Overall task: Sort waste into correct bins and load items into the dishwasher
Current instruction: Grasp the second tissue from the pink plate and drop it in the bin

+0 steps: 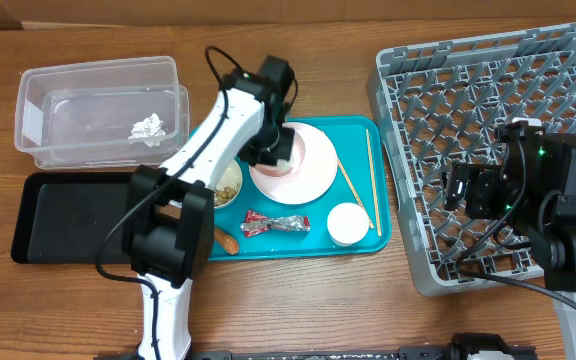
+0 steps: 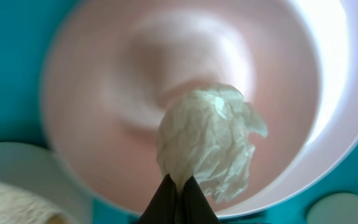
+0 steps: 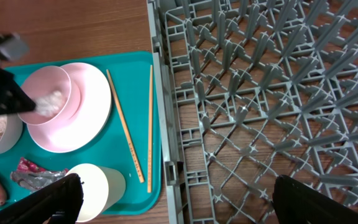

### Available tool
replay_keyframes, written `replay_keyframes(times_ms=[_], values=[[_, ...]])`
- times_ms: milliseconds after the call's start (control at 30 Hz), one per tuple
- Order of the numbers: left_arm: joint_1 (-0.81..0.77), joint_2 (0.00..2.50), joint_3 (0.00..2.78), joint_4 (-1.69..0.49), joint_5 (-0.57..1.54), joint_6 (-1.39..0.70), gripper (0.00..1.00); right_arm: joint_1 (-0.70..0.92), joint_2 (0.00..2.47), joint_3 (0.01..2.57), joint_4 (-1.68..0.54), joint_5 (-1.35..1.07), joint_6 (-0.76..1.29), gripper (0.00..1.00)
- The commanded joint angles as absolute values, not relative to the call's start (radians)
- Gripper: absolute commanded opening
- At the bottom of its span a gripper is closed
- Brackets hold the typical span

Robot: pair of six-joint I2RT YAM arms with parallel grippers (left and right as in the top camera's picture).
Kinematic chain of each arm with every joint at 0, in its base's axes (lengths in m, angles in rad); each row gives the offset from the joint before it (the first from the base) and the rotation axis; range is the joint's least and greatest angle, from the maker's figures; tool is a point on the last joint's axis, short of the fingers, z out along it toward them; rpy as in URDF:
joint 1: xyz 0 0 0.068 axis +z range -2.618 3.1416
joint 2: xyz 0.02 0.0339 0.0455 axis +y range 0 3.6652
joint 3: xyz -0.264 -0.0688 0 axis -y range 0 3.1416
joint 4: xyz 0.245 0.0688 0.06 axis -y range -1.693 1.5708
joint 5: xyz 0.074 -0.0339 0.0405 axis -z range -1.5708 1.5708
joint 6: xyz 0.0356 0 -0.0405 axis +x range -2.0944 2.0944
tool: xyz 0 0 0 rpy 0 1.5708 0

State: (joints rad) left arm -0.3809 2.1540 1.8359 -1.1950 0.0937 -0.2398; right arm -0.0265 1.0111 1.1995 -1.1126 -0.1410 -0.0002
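Left wrist view: the left gripper (image 2: 178,198) has its two dark tips pressed together on the lower edge of the crumpled white paper (image 2: 207,140). The wad stands just above the tips, inside the rim of the pink bowl (image 2: 98,93). Whether the paper touches the bowl's floor cannot be told.

Overhead, from the left: a clear tub (image 1: 30,110) holds one small white crumpled scrap (image 1: 148,127). A black tray (image 1: 68,215) lies just in front of it. The left arm reaches over the near edge of this tray to the teal serving tray (image 1: 358,138).

On the teal tray's left side a small white bowl (image 1: 241,186) holds beige scraps (image 1: 228,186), partly under the arm. A small carrot (image 1: 228,241) lies at the near edge. The pink bowl sits on a pale pink plate (image 1: 313,168), and the gripper's body hides most of the bowl. In front of the plate lies a red-and-silver wrapper (image 1: 276,223). Right of the plate lie two wooden chopsticks (image 1: 352,182), and a white cup (image 1: 348,224) stands near them.

The grey dish rack (image 1: 468,90) touches the teal tray's right edge. The right gripper (image 1: 465,190) hangs over the rack with its jaws spread wide, and nothing is between them.
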Motion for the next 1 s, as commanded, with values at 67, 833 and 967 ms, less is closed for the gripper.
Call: replay_keyframes(times_ms=[67, 833, 967], values=[[-0.275, 2.054, 2.036, -1.259, 0.014, -0.236, 0.04, -0.033, 1.005, 1.215, -1.11, -0.132, -0.001, 1.0], [0.184, 2.074, 2.111, -1.286, -0.107, -0.322, 0.33, -0.033, 1.005, 1.215, -1.11, -0.133, -0.001, 1.0], [0.184, 2.073, 2.111, -1.297, -0.106, -0.318, 0.47, -0.033, 1.005, 1.215, -1.11, -0.133, -0.001, 1.0]])
